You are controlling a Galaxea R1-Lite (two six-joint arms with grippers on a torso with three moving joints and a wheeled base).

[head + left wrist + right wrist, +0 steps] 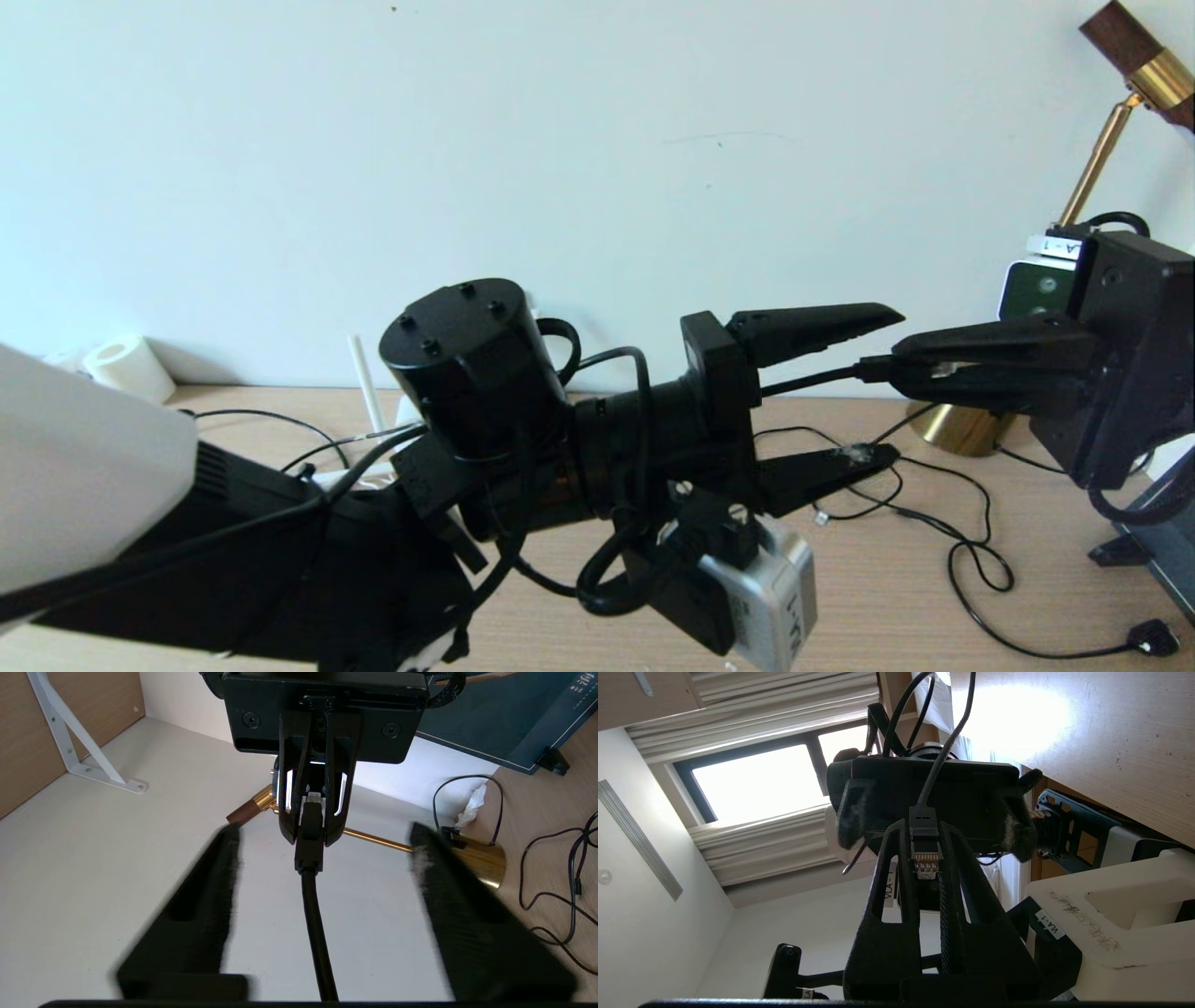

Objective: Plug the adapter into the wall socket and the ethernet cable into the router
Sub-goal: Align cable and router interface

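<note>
Handover, held above the desk | right pincer pinches the ethernet cable by its plug | left pincer spread either side, not touching | advice — close left on the cable, then let right release, keep plug level for router — hidden here.

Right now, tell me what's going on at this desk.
A handover of the ethernet cable is under way in mid-air above the desk. The right gripper has its jaws shut on the cable's plug. The left gripper faces it with jaws wide open around the cable, not gripping it. The router's antenna shows behind the left arm; nothing is plugged into it yet as far as can be seen.
</note>
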